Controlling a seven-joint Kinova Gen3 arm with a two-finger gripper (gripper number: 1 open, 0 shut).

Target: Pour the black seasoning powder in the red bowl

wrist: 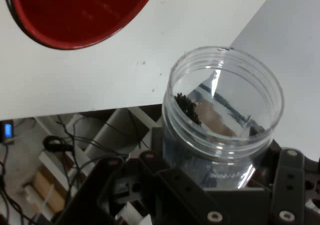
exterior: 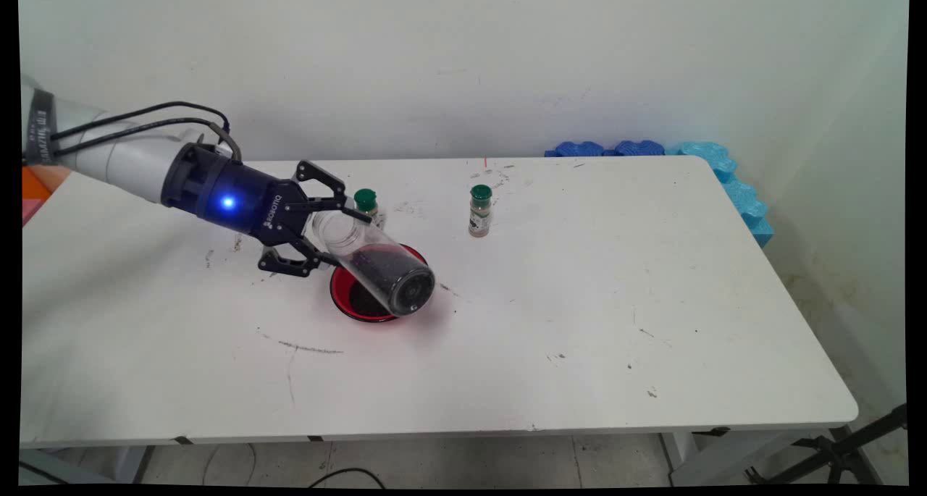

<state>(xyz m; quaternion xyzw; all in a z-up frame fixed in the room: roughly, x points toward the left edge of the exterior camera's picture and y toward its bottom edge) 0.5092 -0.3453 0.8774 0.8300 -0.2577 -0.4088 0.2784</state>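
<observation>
**A:** Where's your gripper (exterior: 329, 232) at right now?

**B:** Your jaws are clamped on a clear jar (exterior: 373, 264), gripping it near one end. The jar's tipped way over, its long axis slanting down and to the right from the jaws, with its low end hanging right above the red bowl (exterior: 346, 304). Dark grains are piled in the low part of the jar.

**A:** Which end of the jar is down?

**B:** Honestly hard to call. In the hand view you've got an open threaded mouth (wrist: 227, 102) facing the camera with a few dark grains (wrist: 186, 105) stuck near the rim, and the bowl (wrist: 75, 20) off at the top left. In the main view the low end looks dark and round, could be a base or a cap, I can't tell which.

**A:** Anything in the bowl?

**B:** Some dark stuff in it, yeah.

**A:** What else is around?

**B:** Two little green-capped spice bottles standing on the worktop (exterior: 579, 300): one (exterior: 366, 205) just behind the jaws, the other (exterior: 479, 211) further right, well apart from the jar. Blue foam (exterior: 724, 170) runs along the far right corner.
</observation>
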